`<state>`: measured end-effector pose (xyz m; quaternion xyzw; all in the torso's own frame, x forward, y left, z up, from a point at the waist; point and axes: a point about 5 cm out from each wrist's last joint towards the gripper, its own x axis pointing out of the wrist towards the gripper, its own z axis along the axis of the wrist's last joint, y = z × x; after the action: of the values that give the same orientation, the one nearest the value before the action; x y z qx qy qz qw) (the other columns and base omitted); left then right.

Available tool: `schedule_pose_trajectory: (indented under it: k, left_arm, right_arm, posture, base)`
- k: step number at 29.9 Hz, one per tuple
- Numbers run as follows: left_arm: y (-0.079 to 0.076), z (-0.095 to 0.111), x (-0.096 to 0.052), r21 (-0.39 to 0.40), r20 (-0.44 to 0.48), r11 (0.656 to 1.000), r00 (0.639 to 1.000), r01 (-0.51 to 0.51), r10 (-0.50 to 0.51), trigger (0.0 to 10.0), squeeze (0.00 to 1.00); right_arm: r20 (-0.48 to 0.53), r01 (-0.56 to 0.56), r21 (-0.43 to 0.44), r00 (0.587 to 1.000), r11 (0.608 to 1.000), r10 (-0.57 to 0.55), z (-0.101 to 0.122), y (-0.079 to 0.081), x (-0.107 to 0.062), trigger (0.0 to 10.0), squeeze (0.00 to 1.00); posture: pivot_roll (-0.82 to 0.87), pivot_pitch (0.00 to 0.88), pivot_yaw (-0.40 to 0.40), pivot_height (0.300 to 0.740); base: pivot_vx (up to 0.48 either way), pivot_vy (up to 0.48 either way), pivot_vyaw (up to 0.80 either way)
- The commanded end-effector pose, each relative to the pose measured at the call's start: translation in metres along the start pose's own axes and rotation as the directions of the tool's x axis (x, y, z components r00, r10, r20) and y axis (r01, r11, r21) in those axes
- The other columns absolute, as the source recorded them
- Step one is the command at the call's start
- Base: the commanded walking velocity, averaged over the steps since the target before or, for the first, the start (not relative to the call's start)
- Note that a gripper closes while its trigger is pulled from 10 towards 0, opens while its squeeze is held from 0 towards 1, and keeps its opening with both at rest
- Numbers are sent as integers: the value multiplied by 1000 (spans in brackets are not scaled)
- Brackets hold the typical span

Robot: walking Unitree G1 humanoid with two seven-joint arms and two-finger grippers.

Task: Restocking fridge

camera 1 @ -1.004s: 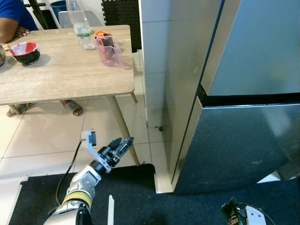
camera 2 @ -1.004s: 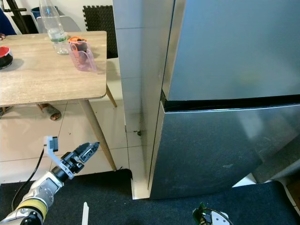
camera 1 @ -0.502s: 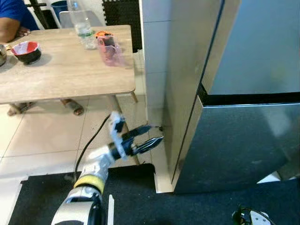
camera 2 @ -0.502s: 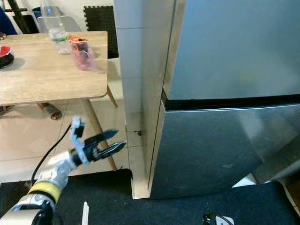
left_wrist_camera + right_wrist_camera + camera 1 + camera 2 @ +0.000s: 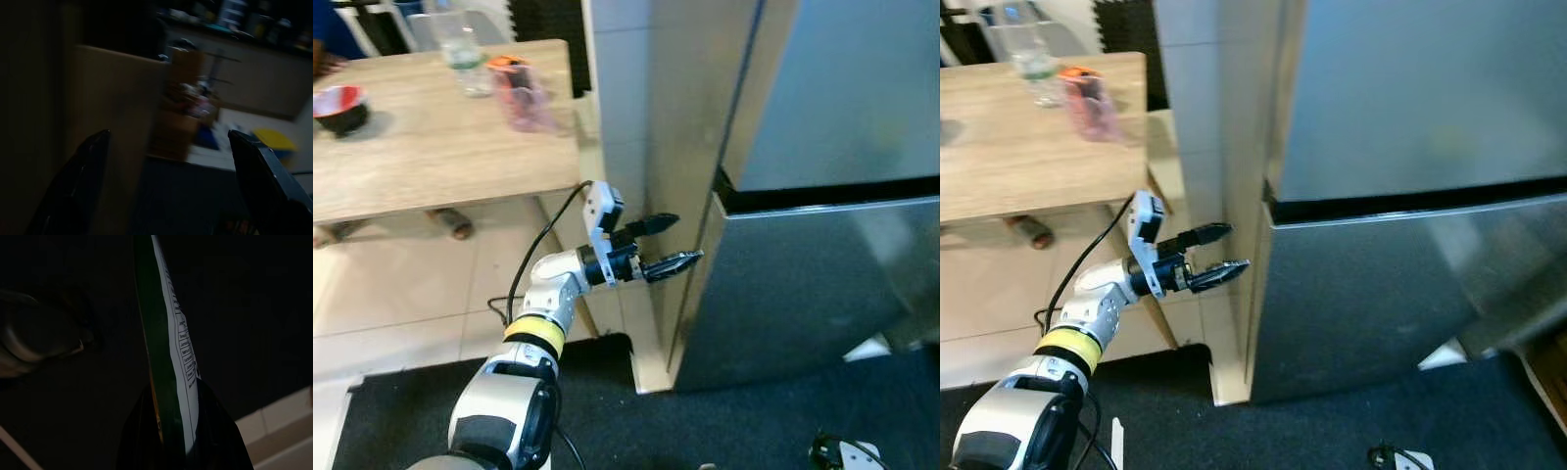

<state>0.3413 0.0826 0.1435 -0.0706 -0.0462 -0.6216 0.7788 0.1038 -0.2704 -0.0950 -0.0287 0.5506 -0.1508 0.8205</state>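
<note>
Currently I have the left hand (image 5: 664, 245) raised in front of the fridge (image 5: 822, 196), fingers spread apart and holding nothing, with the tips just beside the left edge of the lower door (image 5: 803, 294). Both fridge doors are shut, so I cannot see any contents. A dark seam (image 5: 1410, 201) separates the upper door from the lower one.

On the desk (image 5: 431, 157) to the left stand three containers. A clear plastic bottle (image 5: 458, 44) is at the far edge; its contents cannot be made out. A pink measuring jug (image 5: 521, 93) stands beside it with something orange at its top. A red and black bowl (image 5: 340, 106) sits near the left edge; I cannot tell whether it holds anything.

From the left wrist camera, the two black fingers (image 5: 80, 181) show well apart, with a dark vertical panel between them and a blurred, cluttered room beyond.

From the right wrist camera, the right hand (image 5: 183, 426) is clamped on a thin green packet (image 5: 168, 352) with a white printed label, seen edge-on against a dark background. A pale tiled floor strip (image 5: 279, 431) shows at one corner. A black mat (image 5: 636, 431) lies on the floor before the fridge.
</note>
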Motion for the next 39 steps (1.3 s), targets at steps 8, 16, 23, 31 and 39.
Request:
schedule_pose_trajectory:
  k: [8,16,23,31,39]
  left_arm:
    - [6,9,10,90,-39,996,999,-26,30,10000,0]
    - [13,14,10,146,-33,982,991,-124,130,10000,0]
    - [14,12,13,168,-36,972,984,-167,175,10000,0]
    - [19,22,22,201,-16,958,977,-205,213,10000,0]
    - [15,29,36,216,-3,964,988,-153,157,10000,0]
  right_arm:
    - [-18,23,22,1000,999,-23,-10,-6,-2,10000,0]
    - [-15,21,29,1000,999,-21,-10,-5,-1,10000,0]
    - [-13,23,31,1000,999,-23,-11,-5,-2,10000,0]
    - [-12,37,39,999,999,-36,-14,-10,-3,10000,0]
    - [-14,50,58,999,997,-49,-18,-14,-4,10000,0]
  posture:
    - [-113,128,15,740]
    - [-112,130,16,740]
    - [-138,143,17,740]
    - [-173,160,27,740]
    - [-189,168,33,740]
  base:
    - [0,0,0]
    - [0,0,0]
    - [0,0,0]
    - [0,0,0]
    - [0,0,0]
